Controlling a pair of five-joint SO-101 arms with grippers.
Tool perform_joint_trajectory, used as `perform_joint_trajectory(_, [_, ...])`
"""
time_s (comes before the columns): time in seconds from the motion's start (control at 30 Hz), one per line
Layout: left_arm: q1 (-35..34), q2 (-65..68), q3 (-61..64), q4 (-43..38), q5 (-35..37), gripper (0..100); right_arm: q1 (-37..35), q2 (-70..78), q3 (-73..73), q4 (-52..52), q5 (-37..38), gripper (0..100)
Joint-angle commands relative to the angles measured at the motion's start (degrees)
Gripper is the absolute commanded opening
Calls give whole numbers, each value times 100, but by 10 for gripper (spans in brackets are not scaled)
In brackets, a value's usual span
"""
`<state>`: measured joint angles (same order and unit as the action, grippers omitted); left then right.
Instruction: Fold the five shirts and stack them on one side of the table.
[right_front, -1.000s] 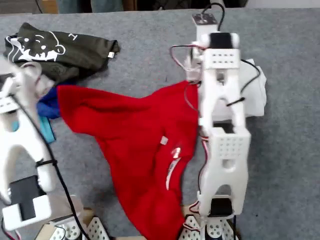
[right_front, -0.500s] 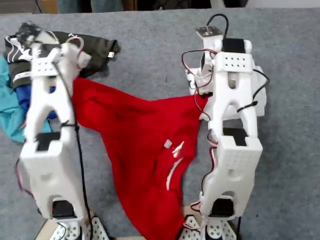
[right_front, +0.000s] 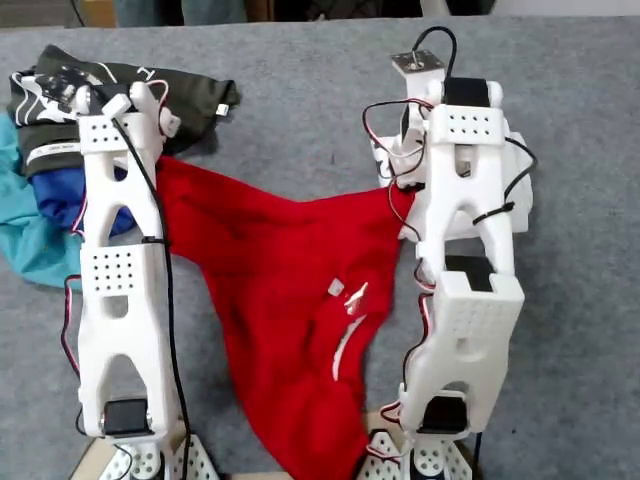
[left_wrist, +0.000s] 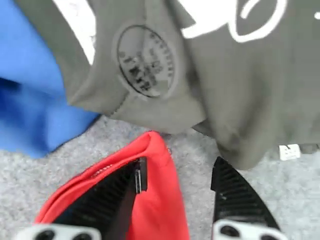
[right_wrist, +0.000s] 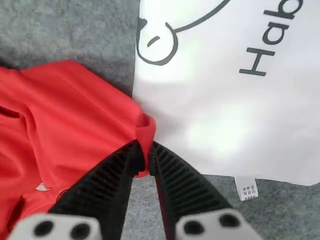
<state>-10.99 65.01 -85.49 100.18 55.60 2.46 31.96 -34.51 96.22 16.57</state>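
The red shirt (right_front: 285, 275) lies spread mid-table between the arms. The right gripper (right_wrist: 145, 150) is clamped on one red corner, at the white shirt's (right_wrist: 225, 100) edge. The left gripper (left_wrist: 177, 172) gapes over the other corner, near the olive shirt (left_wrist: 225, 75) and blue shirt (left_wrist: 30, 90). A teal shirt (right_front: 25, 240) lies beside them.

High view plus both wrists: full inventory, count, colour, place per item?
red shirt: 1, red, spread mid-table between the arms
olive shirt: 1, dark olive with white print, far left corner
blue shirt: 1, blue, partly under the olive shirt
teal shirt: 1, teal, left edge
white shirt: 1, white with dark print, under the right arm
table cover: 1, grey
left arm, right arm: 2, white
left gripper: open at a red shirt corner
right gripper: pinching the red shirt's edge
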Motion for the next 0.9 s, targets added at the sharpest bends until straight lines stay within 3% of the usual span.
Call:
perform_joint_trajectory(0.0, [-110,-9,-224,70,26,186,44,-347,-4,-70,35,15])
perform_joint_trajectory(0.13, [-119,26,75,62,-431,109,44,-347,-4,-70,35,15])
perform_joint_trajectory(0.53, [-84,-18,418,53,-976,27,44,-347,-57,-149,-18,15])
perform_joint_trajectory(0.77, [-110,-79,-813,70,-1723,28,-18,-549,-523,-835,-1433,15])
perform_joint_trajectory(0.87, [-66,-738,-989,70,-2242,28,-26,-769,-1182,-818,-1776,15])
